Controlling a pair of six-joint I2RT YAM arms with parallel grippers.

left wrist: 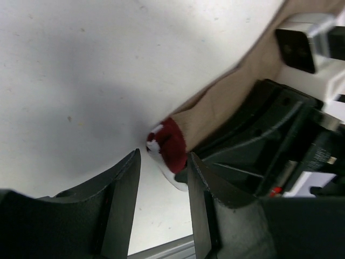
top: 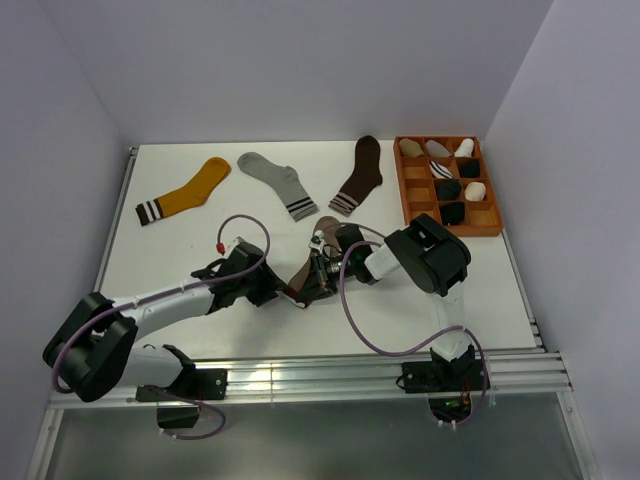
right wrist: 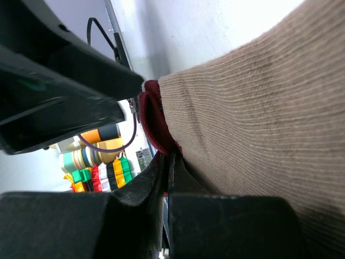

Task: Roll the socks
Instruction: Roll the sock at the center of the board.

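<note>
A taupe sock [top: 312, 262] with a maroon-and-white cuff [left wrist: 170, 147] lies at the table's middle front, between my two grippers. My right gripper [right wrist: 170, 162] is shut on the sock at its maroon cuff edge [right wrist: 153, 124], with the ribbed taupe fabric [right wrist: 259, 108] stretching away from the jaws. My left gripper [left wrist: 161, 181] is open, and the cuff sits just beyond its fingertips without touching either finger. In the top view the left gripper [top: 283, 291] and the right gripper [top: 318, 274] meet at the sock's near end. No loose black sock shows on the table.
A mustard-yellow sock [top: 190, 190], a light grey sock [top: 280, 183] and a dark brown sock [top: 360, 175] lie flat along the back. An orange compartment tray [top: 470, 231] holding several rolled socks stands at the back right. A metal rail [top: 330, 375] runs along the near edge.
</note>
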